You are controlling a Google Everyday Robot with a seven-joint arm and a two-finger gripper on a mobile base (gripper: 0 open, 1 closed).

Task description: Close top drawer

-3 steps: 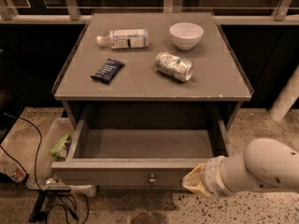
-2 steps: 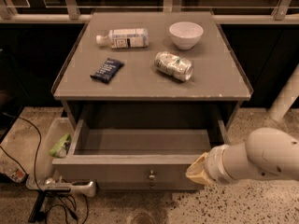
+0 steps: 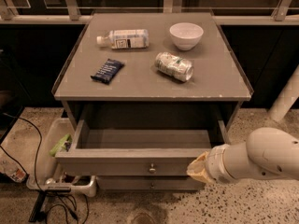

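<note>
A black cable (image 3: pixel 32 143) trails over the speckled floor (image 3: pixel 233 204) at left, beside a white bin (image 3: pixel 46 157) partly hidden by the top drawer (image 3: pixel 135 161), which stands pulled out of the grey cabinet (image 3: pixel 219 78). On top lie a dark packet (image 3: pixel 107 71), a plastic bottle (image 3: pixel 124 38), a silver can (image 3: pixel 174 66) and a white bowl (image 3: pixel 186 35), their labels unreadable. At right, the gripper (image 3: pixel 198 168) sits at the drawer front's right end; whether it is open or closed cannot be told.
</note>
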